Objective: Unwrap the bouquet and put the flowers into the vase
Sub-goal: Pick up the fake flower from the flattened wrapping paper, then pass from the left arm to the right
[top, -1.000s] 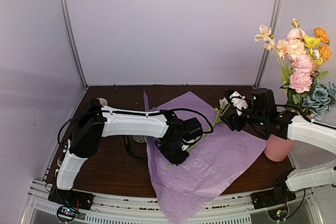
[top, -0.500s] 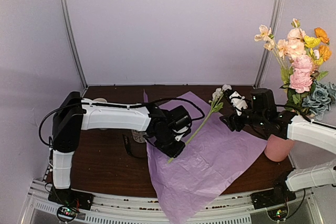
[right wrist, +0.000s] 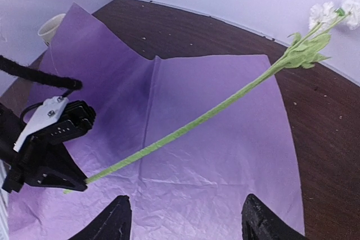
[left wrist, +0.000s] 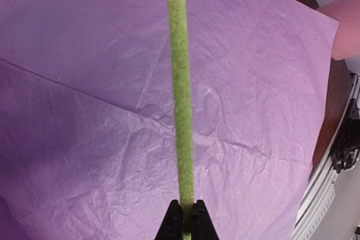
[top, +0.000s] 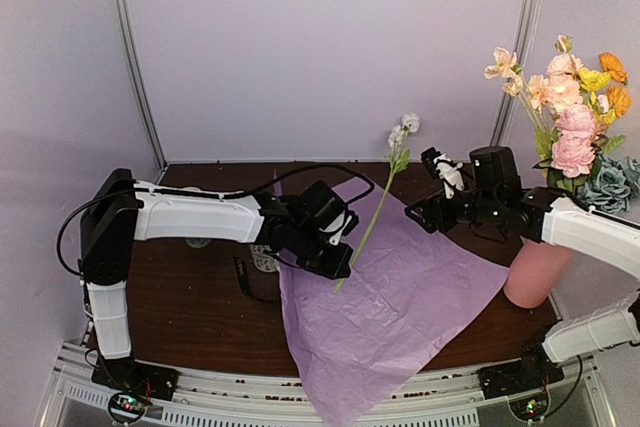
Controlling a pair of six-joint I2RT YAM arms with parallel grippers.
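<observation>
While the top view alone takes in the whole vase (top: 535, 272) at the right edge of the table (top: 190, 307), already bearing most flowers (top: 575, 112), the left wrist view shows the left gripper (left wrist: 183, 226) pinched tight on the lower stem of one white flower (top: 372, 219), slanting up above the paper (top: 400, 317). Right wrist view: right gripper (right wrist: 188, 223), fingers spread wide, holding nothing, near that stem; a mug (right wrist: 49, 26) beyond the paper's corner. Dark wood tabletop, lilac sheet spread flat, plain pale walls (top: 320, 47).
</observation>
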